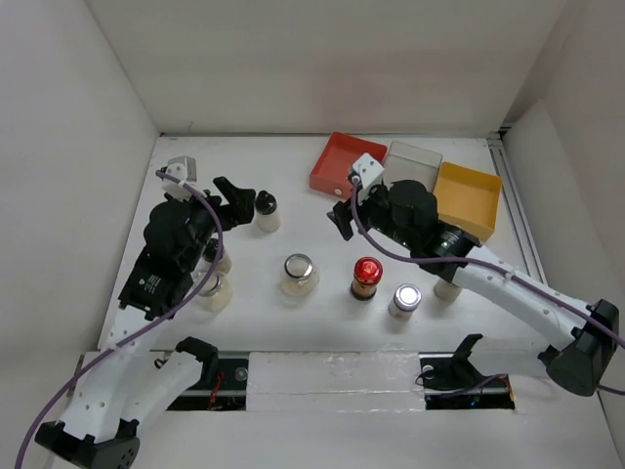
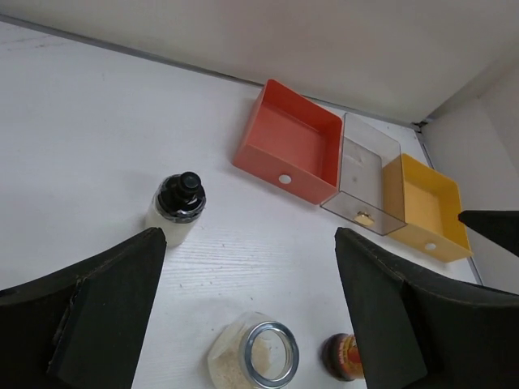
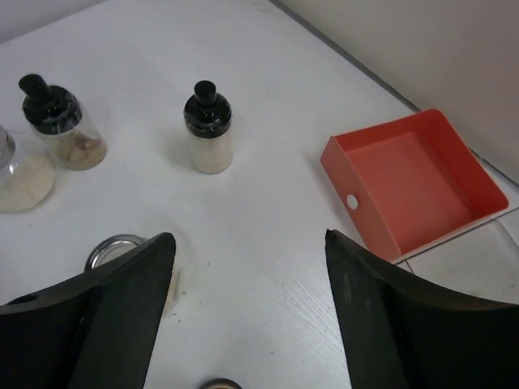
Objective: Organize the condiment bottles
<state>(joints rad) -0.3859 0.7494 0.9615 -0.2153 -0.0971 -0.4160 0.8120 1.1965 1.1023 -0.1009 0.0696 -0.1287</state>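
Spread wide, nothing held: left gripper (image 1: 237, 195), right gripper (image 1: 342, 217).
Black-capped bottle (image 1: 266, 210) just ahead of left gripper; silver-lidded jar (image 1: 299, 274), red-capped bottle (image 1: 366, 277), silver-capped bottle (image 1: 405, 299) nearer the top view's bottom edge than right gripper, untouched.

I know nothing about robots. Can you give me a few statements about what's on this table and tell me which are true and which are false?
1. The red tray is empty. True.
2. The right gripper holds the red-capped bottle. False: its jaws are open and empty, and that bottle stands on the table.
3. The clear tray sits between the red tray and the yellow tray. True.
4. Every bottle has a black cap. False: one cap is red, and a jar has a silver lid.
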